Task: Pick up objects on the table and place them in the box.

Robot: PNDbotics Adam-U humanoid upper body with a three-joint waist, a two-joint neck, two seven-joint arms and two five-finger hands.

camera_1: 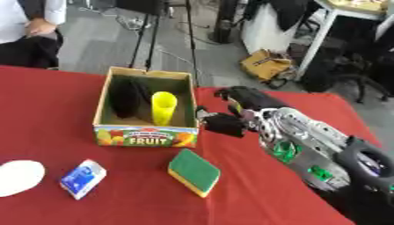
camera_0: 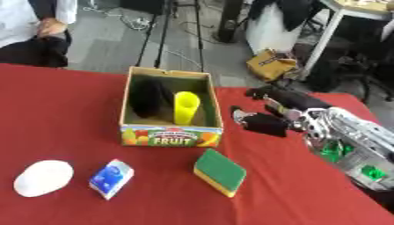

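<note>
One hand is all I have in view: my right hand [camera_0: 271,115], coming in from the right on its silver forearm [camera_1: 308,140] and hovering well above the red worktop [camera_0: 61,114]. Its black fingers [camera_0: 265,124] are partly curled, pointing toward the box, and I see nothing held in them; the thumb side sits a little higher and farther back.

Just to the hand's left stands the cardboard fruit box [camera_0: 172,136], open at the top, its right wall close to my fingertips but not touching them. Inside it, a yellow cup [camera_0: 185,107] stands upright toward the side nearer the hand, and a dark object [camera_0: 150,97], which I cannot identify, leans against the far-left wall.

Nearer me than the hand, and slightly to its left, a green-and-yellow sponge [camera_0: 220,172] lies flat on the worktop in front of the box. Farther left of it lies a small blue-and-white packet [camera_0: 111,178], and beyond that a white rounded object [camera_0: 44,177], well apart from the hand.
</note>
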